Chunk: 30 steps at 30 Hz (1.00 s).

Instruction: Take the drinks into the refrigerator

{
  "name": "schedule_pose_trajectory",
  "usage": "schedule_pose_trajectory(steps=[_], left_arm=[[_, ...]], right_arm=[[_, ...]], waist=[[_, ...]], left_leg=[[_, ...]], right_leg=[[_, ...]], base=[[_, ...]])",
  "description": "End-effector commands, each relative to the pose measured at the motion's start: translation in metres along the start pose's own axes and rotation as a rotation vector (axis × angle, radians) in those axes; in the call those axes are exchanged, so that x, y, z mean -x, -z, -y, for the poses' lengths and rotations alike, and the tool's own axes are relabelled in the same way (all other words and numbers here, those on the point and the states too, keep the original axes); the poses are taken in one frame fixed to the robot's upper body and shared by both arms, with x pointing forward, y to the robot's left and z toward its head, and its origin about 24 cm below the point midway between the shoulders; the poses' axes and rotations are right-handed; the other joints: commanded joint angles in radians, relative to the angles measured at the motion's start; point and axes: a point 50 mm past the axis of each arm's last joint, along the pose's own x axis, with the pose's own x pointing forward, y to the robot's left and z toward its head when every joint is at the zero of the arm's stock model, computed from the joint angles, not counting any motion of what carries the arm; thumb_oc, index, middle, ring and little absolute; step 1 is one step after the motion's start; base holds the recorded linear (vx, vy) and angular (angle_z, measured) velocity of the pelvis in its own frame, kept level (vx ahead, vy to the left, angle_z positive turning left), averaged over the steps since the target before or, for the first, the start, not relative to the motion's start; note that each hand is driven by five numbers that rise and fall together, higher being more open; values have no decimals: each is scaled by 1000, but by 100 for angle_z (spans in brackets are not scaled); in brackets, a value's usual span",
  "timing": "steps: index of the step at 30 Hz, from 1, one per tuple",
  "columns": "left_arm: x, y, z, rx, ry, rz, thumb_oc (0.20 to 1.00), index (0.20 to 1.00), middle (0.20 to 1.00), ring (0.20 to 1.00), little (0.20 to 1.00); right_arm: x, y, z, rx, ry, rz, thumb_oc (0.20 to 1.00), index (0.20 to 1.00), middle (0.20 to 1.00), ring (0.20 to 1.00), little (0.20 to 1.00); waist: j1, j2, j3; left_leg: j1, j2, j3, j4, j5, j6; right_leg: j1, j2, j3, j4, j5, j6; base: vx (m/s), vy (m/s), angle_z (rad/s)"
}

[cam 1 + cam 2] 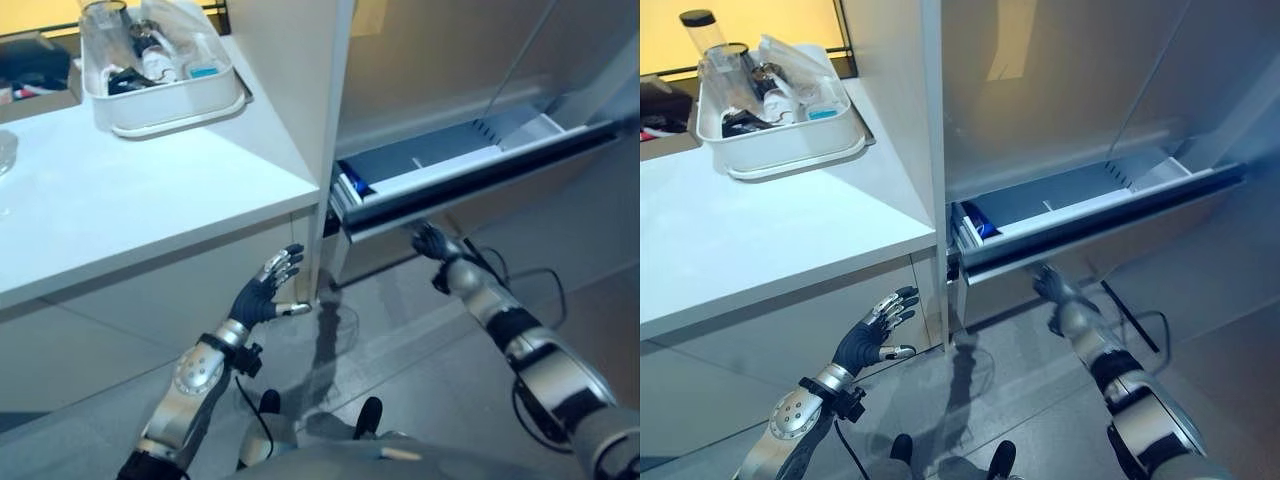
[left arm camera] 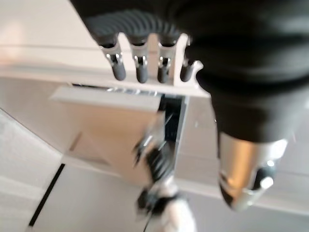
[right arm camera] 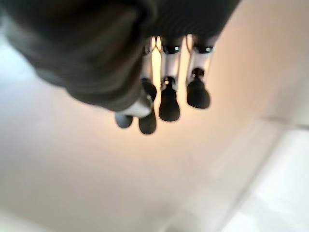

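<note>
Fridge drawer out, mixed containers and packets up on the counter.
The refrigerator's drawer [image 1: 470,170] is pulled open, low on the right, a blue item in its left end. Mixed containers and packets lie jumbled in a white tub [image 1: 780,145] on the far-left countertop.

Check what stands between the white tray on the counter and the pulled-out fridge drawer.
A white upright panel at the counter's end separates the tray from the drawer, seen in both eye views.
</note>
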Motion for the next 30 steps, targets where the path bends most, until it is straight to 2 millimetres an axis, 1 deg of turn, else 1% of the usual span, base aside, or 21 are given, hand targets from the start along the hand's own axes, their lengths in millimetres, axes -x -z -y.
schedule_pose_trajectory(steps=[1, 4, 5, 6, 7, 10, 11, 12, 13, 14, 15, 16, 17, 19, 20, 21, 22, 23, 26, 28, 30], left_arm=[[-11, -32, 8, -19, 44, 179, 1000, 1000, 1000, 1000, 1000], [-10, -31, 6, -23, 20, 178, 1000, 1000, 1000, 1000, 1000], [-10, -31, 5, -25, 10, 178, 1000, 1000, 1000, 1000, 1000], [-9, -30, 3, -27, 1, 170, 1000, 1000, 1000, 1000, 1000], [-9, -28, 2, -27, -8, 165, 1000, 1000, 1000, 1000, 1000], [-8, -24, -1, -17, -34, 145, 1000, 1000, 1000, 1000, 1000], [-8, -24, -1, -17, -34, 145, 1000, 1000, 1000, 1000, 1000], [-6, -11, -4, 33, -81, 100, 1000, 1000, 1000, 1000, 1000], [-6, -10, -4, 33, -81, 99, 1000, 1000, 1000, 1000, 1000], [-4, -4, -6, 46, -106, 77, 1000, 1000, 1000, 1000, 1000], [-4, 0, -8, 37, -143, 62, 1000, 1000, 1000, 1000, 1000], [-2, 10, -8, 50, -189, 23, 1000, 1000, 1000, 1000, 1000], [-2, 16, -8, 59, -201, 1, 1000, 1000, 1000, 1000, 1000], [0, 39, -9, 83, -235, -96, 1000, 1000, 1000, 1000, 1000], [2, 52, -8, 97, -253, -155, 1000, 1000, 1000, 1000, 1000], [9, 79, -10, 119, -310, -279, 1000, 1000, 1000, 1000, 1000], [8, 79, -10, 119, -310, -278, 1000, 1000, 1000, 1000, 1000], [11, 90, -13, 93, -348, -334, 1000, 1000, 1000, 1000, 1000], [33, 139, -10, 68, -427, -612, 1000, 1000, 1000, 1000, 1000], [48, 162, -6, 114, -494, -763, 1000, 1000, 1000, 1000, 1000], [64, 180, -1, 231, -588, -889, 1000, 1000, 1000, 1000, 1000]], right_arm=[[-22, -67, 33, 98, 69, 257, 200, 200, 200, 200, 200], [-15, -54, 24, 49, 56, 226, 200, 200, 200, 200, 200], [-12, -46, 21, 26, 55, 201, 247, 247, 247, 247, 247], [-9, -39, 17, -4, 52, 176, 529, 529, 529, 529, 529], [-5, -30, 12, -35, 46, 146, 1000, 1000, 1000, 1000, 1000], [9, 2, -2, -121, 39, 29, 1000, 1000, 1000, 1000, 1000], [9, 2, -3, -121, 39, 28, 1000, 1000, 1000, 1000, 1000], [31, 40, -25, -284, 57, -140, 1000, 1000, 1000, 1000, 1000], [31, 40, -25, -285, 56, -141, 1000, 1000, 1000, 1000, 1000], [41, 52, -37, -346, 55, -200, 1000, 1000, 1000, 1000, 1000], [54, 66, -51, -405, 49, -277, 1000, 1000, 1000, 1000, 1000], [72, 83, -74, -485, 29, -392, 1000, 1000, 1000, 1000, 1000], [79, 88, -83, -512, 14, -429, 1000, 1000, 1000, 1000, 1000], [107, 104, -116, -599, -40, -578, 1000, 1000, 1000, 1000, 1000], [118, 108, -128, -631, -62, -632, 1000, 1000, 1000, 1000, 1000], [149, 117, -156, -697, -113, -779, 1000, 1000, 1000, 1000, 1000], [149, 117, -156, -697, -113, -778, 1000, 1000, 1000, 1000, 1000], [160, 119, -167, -737, -122, -837, 1000, 1000, 1000, 1000, 1000], [199, 121, -197, -761, -217, -993, 1000, 1000, 1000, 1000, 1000], [219, 122, -209, -762, -256, -1078, 1000, 1000, 1000, 1000, 1000], [231, 121, -217, -754, -290, -1126, 1000, 1000, 1000, 1000, 1000]], waist=[[56, -39, 19], [50, -37, 17], [47, -37, 17], [44, -36, 16], [40, -36, 14], [28, -34, 9], [29, -34, 8], [15, -32, 6], [16, -32, 5], [11, -31, 4], [4, -30, 5], [-3, -27, 5], [-8, -28, 3], [-22, -26, -2], [-30, -24, -4], [-43, -18, -8], [-43, -18, -8], [-51, -16, -11], [-71, -8, -18], [-87, -4, -29], [-99, 0, -38]], left_leg=[[12, -104, -16, -7, -66, 98], [24, -103, -12, -7, -72, 98], [28, -104, -10, -7, -75, 98], [31, -104, -8, -7, -77, 99], [36, -105, -6, -7, -78, 99], [44, -107, -3, -7, -83, 100], [44, -107, -3, -7, -83, 100], [51, -107, -1, -7, -84, 101], [51, -107, -1, -7, -85, 101], [54, -106, 0, -7, -86, 101], [56, -106, 1, -7, -86, 101], [66, -103, 5, -7, -92, 100], [63, -105, 4, -7, -88, 101], [66, -103, 7, -7, -88, 100], [68, -103, 9, -7, -88, 100], [74, -103, 12, -7, -91, 99], [75, -102, 12, -7, -91, 99], [78, -102, 15, -7, -93, 99], [92, -100, 25, -7, -98, 96], [93, -101, 31, -7, -98, 96], [101, -101, 36, -7, -102, 95]], right_leg=[[76, -21, -28, 40, -48, 57], [84, -23, -28, 42, -50, 58], [85, -24, -29, 43, -51, 59], [86, -25, -28, 45, -52, 59], [88, -25, -27, 48, -53, 59], [93, -26, -26, 51, -56, 60], [93, -26, -26, 51, -56, 60], [97, -28, -25, 55, -58, 60], [97, -28, -25, 55, -59, 60], [98, -29, -26, 57, -60, 60], [99, -30, -25, 58, -61, 60], [105, -28, -25, 62, -66, 60], [102, -30, -25, 62, -63, 60], [102, -30, -24, 65, -66, 60], [103, -30, -23, 66, -67, 59], [104, -28, -19, 69, -70, 58], [104, -28, -19, 69, -70, 58], [105, -27, -17, 69, -72, 57], [112, -22, -8, 73, -79, 56], [110, -23, -4, 74, -80, 54], [115, -22, 0, 76, -84, 52]], base=[[9, 16, 14], [4, 13, 14], [0, 0, 0], [20, 16, -5], [0, 0, 0], [4, 3, 1], [0, 0, 0], [0, 0, 0], [0, 0, 0], [0, 0, 0], [16, -2, -3], [11, 2, -4], [0, 0, 0], [0, 0, 0], [0, 0, 0], [14, 13, -4], [24, 14, -9], [14, 12, -14], [22, 18, -12], [27, 27, -6], [35, 16, -8]])
